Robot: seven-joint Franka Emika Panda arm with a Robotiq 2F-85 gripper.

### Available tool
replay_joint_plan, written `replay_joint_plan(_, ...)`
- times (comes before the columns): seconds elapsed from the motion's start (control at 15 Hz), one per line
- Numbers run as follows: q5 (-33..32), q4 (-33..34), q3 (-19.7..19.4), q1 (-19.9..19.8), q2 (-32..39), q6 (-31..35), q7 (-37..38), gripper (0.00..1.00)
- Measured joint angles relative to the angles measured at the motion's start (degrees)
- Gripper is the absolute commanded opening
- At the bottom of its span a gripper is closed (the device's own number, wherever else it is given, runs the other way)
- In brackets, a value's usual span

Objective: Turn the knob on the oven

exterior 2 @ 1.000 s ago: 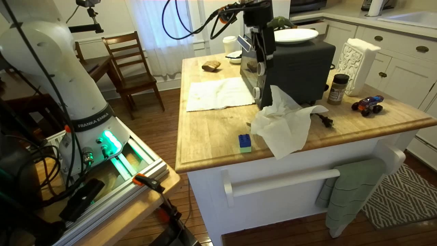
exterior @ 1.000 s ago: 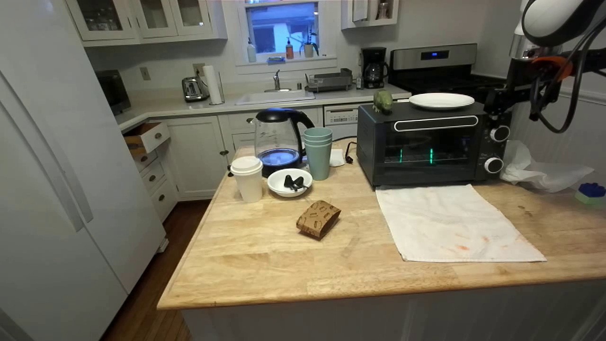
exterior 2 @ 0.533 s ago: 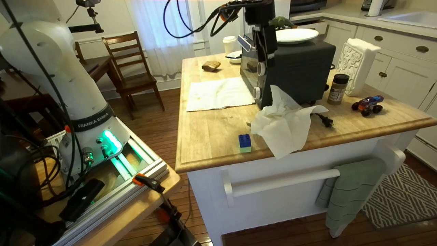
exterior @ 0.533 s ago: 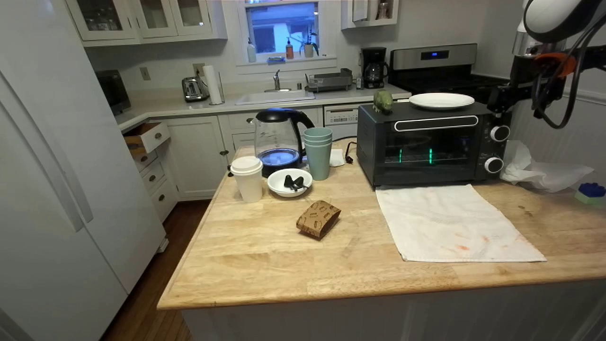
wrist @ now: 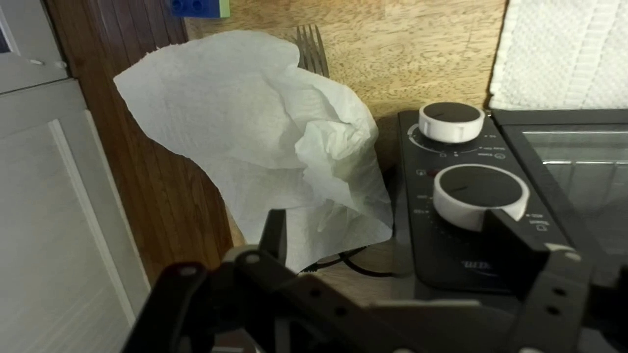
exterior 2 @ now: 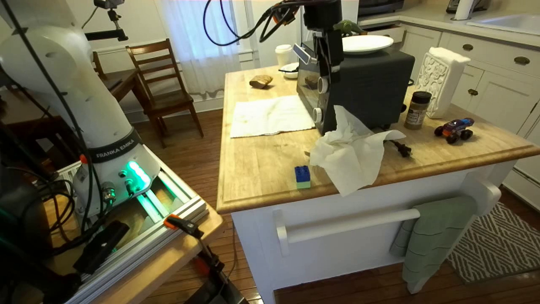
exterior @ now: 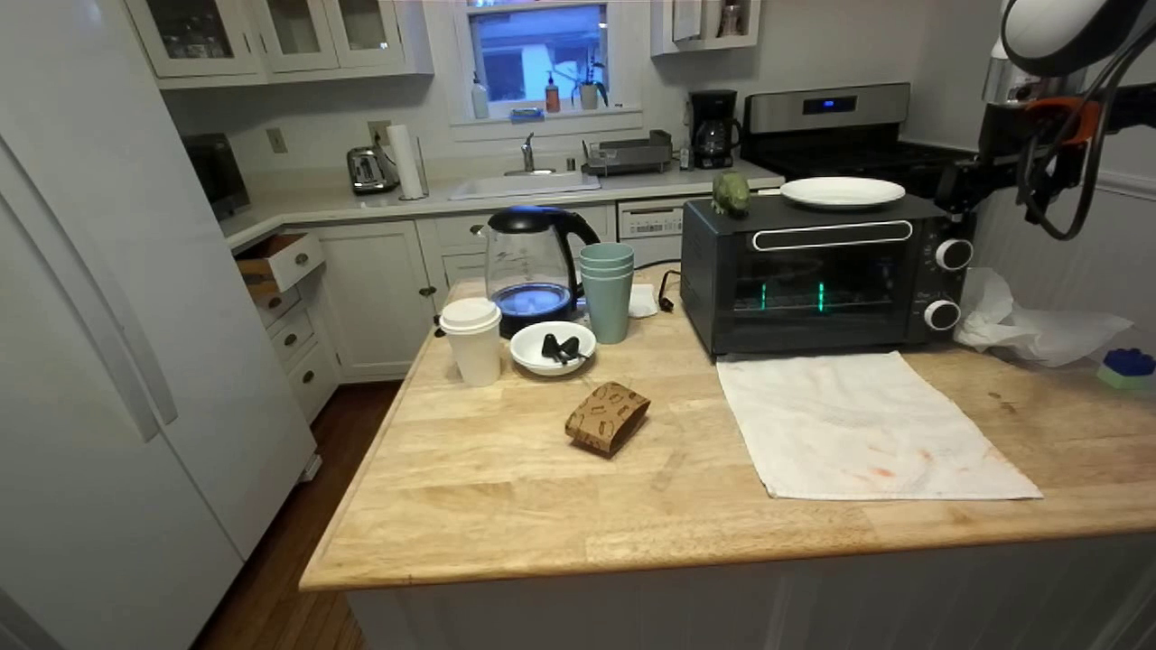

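Note:
The black toaster oven (exterior: 804, 338) stands on the wooden island, and it also shows in an exterior view (exterior 2: 371, 95). Its panel has a white-rimmed upper knob (exterior: 954, 255) and lower knob (exterior: 942, 315). The wrist view shows the upper knob (wrist: 478, 189) nearer and the lower knob (wrist: 450, 122) farther off. My gripper (wrist: 386, 214) is open and empty. One finger overlaps the upper knob's edge; I cannot tell whether it touches. The other finger is out past the oven's side, over white paper. In an exterior view the gripper (exterior: 959, 191) is just above the upper knob.
A white plate (exterior: 842, 191) and a green figure (exterior: 731, 193) sit on the oven. Crumpled white paper (exterior 2: 350, 156) lies beside it, partly over a fork (wrist: 312, 51). A white cloth (exterior: 867, 433) lies in front. A blue-green brick (exterior 2: 302, 177) is near the island's edge.
My gripper has moved slightly up and to the right in both exterior views. The oven and its knobs show no visible change.

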Motion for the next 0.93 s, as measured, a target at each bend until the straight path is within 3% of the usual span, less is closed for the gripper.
replay_joint_plan(0.47, 2.21, 3.84, -0.99, -2.18, -3.44, -10.75, -6.93, 1.0)
replay_joint_plan(0.93, 5.11, 1.11, -0.65, -2.22, -15.69, -23.0, -14.3, 1.0)
